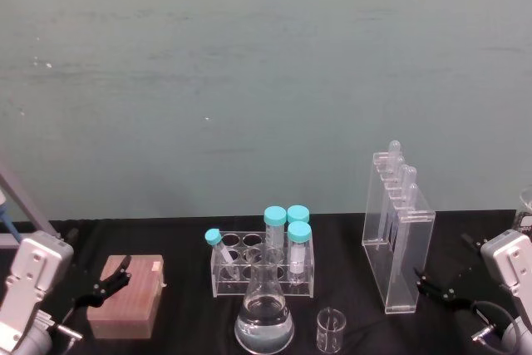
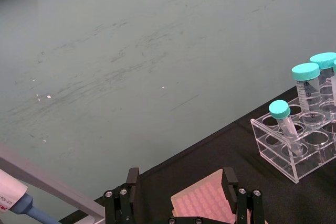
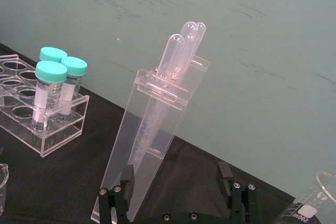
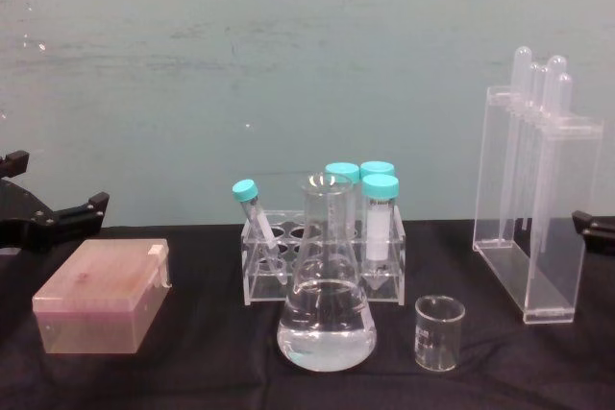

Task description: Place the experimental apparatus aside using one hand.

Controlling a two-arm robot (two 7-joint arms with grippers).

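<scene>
The experimental apparatus stands on the black table. The tall acrylic stand (image 1: 397, 243) (image 4: 528, 208) (image 3: 157, 114) with long tubes is at the right. The conical flask (image 1: 264, 315) (image 4: 325, 309) holding clear liquid is at the front centre. The small beaker (image 1: 330, 330) (image 4: 439, 333) stands just right of the flask. My right gripper (image 1: 445, 261) (image 3: 176, 177) hangs open just right of the stand, holding nothing, with one fingertip (image 1: 421, 275) close to the stand's side. My left gripper (image 1: 96, 255) (image 2: 180, 182) is open at the far left, above a pink box.
A clear rack (image 1: 264, 262) (image 4: 322, 256) of teal-capped tubes stands behind the flask. The pink box (image 1: 129, 297) (image 4: 96, 295) sits front left. A large glass beaker (image 3: 315, 203) stands at the far right edge. A pipette (image 2: 16, 203) leans at the left.
</scene>
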